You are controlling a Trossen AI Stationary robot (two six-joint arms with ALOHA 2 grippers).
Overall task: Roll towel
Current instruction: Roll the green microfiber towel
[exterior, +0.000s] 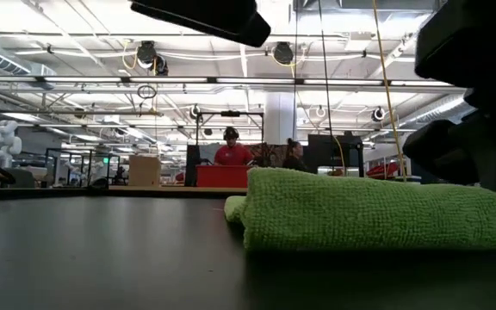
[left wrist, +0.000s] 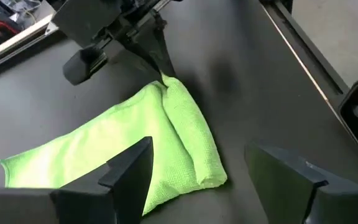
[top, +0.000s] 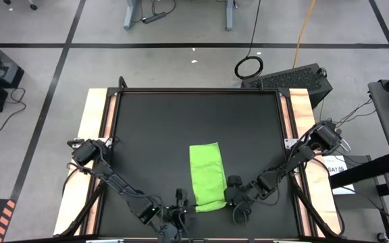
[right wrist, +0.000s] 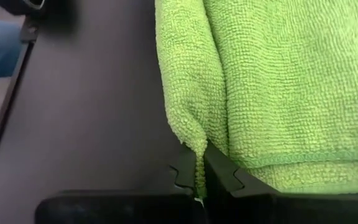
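The lime-green towel (top: 206, 177) lies as a long folded strip on the black table, running from far to near. Its near end is turned over into a low roll (left wrist: 188, 134). My right gripper (top: 229, 196) is at the roll's right end, shut on it. My left gripper (top: 179, 202) stands open just left of the roll. In the left wrist view its fingers (left wrist: 129, 171) are apart, with the towel's edge between them, and touch nothing. The low view shows the towel (exterior: 368, 211) flat on the table. My right gripper pinches a thin tip of cloth at the roll's right end (right wrist: 199, 163) between its two fingers (right wrist: 224, 174). It slants down from the table's right side (left wrist: 165, 82). The towel stays on the table, and the cloth rises slightly to the fingertips.
Light wooden strips (top: 94, 128) border the black table on its left and right. A paper sheet (top: 336, 169) lies beyond the right strip. Bare table surface stretches far and left of the towel (top: 154, 128). People show far off in the room (exterior: 231, 151).
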